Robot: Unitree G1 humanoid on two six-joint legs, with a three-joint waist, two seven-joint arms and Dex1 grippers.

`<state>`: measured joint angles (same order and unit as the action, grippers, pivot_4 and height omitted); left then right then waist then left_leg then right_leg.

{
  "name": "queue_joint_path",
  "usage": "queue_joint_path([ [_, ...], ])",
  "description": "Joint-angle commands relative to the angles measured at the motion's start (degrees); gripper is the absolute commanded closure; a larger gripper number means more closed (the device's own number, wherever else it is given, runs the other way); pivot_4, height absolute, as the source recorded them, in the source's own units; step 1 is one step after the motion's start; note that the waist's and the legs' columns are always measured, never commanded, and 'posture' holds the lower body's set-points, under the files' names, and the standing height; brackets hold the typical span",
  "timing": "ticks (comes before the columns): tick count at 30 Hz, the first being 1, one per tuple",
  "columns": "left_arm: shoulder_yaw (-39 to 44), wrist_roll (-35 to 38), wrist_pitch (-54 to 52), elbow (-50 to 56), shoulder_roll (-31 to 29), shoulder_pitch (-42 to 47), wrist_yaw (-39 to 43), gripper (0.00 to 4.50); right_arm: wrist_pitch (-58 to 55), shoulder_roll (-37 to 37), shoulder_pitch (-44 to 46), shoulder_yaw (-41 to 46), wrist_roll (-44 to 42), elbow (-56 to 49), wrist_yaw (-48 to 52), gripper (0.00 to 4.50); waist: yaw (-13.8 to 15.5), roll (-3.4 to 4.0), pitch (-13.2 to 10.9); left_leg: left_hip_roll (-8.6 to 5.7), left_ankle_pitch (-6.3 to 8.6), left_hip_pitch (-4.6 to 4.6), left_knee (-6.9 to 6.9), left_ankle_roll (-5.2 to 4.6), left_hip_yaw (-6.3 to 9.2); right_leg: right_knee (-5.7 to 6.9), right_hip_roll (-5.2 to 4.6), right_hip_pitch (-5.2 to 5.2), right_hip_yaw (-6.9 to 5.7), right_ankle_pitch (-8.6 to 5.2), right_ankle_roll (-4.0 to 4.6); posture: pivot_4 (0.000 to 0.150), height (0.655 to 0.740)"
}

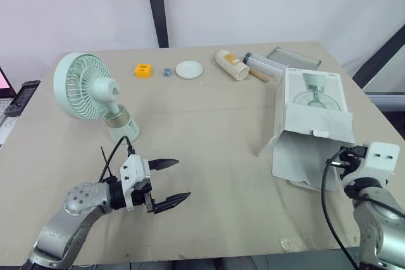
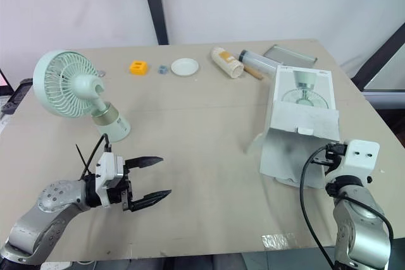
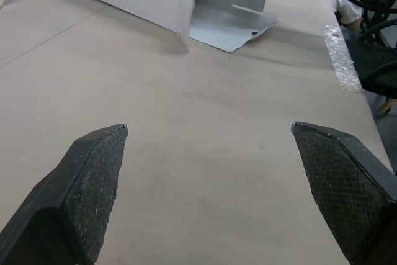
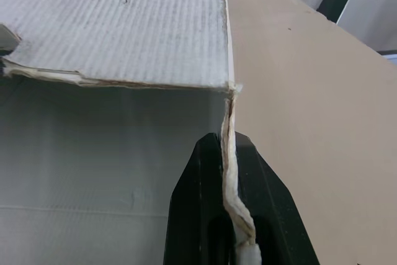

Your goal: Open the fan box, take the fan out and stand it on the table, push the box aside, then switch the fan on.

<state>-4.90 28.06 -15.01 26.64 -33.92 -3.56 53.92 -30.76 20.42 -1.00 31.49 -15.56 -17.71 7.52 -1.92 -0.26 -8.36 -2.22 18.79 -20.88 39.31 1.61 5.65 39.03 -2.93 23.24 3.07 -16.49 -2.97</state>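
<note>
Fan [image 1: 85, 90] out of its box, standing upright on its base near the left edge of the surface [image 1: 209, 131], toward the back-left corner. Pale green, round grille head tilted on the stand. Whether the blades turn cannot be told.

Fan box [image 1: 313, 118], white with a printed fan picture on top, lies by the right edge with its open end toward the front edge. One flap hangs over the opening; another lies flat on the surface in front of it.

Right tool [image 4: 228, 153] sits at the front-right corner of the box, clenched on the cardboard. The right wrist view shows the flap's torn edge pinched between both black fingers.

Left tool [image 1: 183, 179] is released, fingers [image 3: 93, 178] spread wide with nothing between them. It is over the front-left part of the surface, in front of the fan and well apart from it, pointing across toward the box. Contact with the surface cannot be told.

Along the back edge, left to right:
- orange block [image 1: 143, 70]
- small grey-blue piece [image 1: 166, 72]
- white round dish [image 1: 188, 69]
- cream roll [image 1: 231, 64] lying on its side
- clear tube [image 1: 266, 64], with a wooden stick [image 1: 258, 75] just beside it
- metal tray [image 1: 293, 57] near the back-right corner

Strip of clear tape [image 1: 292, 243] is stuck near the front edge, on the right.
</note>
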Motion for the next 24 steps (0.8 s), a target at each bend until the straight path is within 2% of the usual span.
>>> queue_joint_path([
  [1, -0.2, 2.0, -0.5, 2.7, 0.1, 1.0, 0.7, 0.0, -1.9, -1.7, 3.2, 1.4, -1.5, 0.0, -4.0, 4.47, 0.0, 0.0, 0.0, 0.01, 0.0, 0.01, 0.0, 0.0, 0.0, 0.01, 0.01, 0.0, 0.0, 0.0, 0.0, 0.15, 0.74],
  [9, -0.7, 2.3, -0.9, 3.3, -0.4, 1.8, 1.4, 0.0, -6.4, -4.1, 4.7, 3.7, -3.0, 0.6, -9.4, 4.47, 0.0, -0.01, 0.0, 0.01, 0.02, 0.05, 0.0, -0.03, 0.0, 0.0, 0.0, -0.07, 0.0, 0.0, 0.0, 0.15, 0.74],
  [15, -1.2, 1.8, -0.7, 3.1, -0.2, 1.9, 1.0, 0.0, -5.6, -3.7, 4.2, 3.9, -2.2, 0.1, -11.1, 4.47, 0.0, -0.01, 0.0, 0.0, 0.04, 0.26, 0.0, -0.07, 0.0, -0.01, 0.0, -0.3, 0.0, 0.0, 0.0, 0.15, 0.74],
  [24, -2.3, 0.9, -0.1, 2.4, 0.5, 3.3, 0.8, 0.0, -6.7, -3.4, 5.8, 0.9, -1.6, -1.8, -12.1, 4.47, 0.0, 0.0, 0.0, 0.01, 0.04, 0.27, 0.0, -0.08, -0.04, -0.01, 0.01, -0.3, 0.03, 0.0, 0.0, 0.15, 0.74],
])
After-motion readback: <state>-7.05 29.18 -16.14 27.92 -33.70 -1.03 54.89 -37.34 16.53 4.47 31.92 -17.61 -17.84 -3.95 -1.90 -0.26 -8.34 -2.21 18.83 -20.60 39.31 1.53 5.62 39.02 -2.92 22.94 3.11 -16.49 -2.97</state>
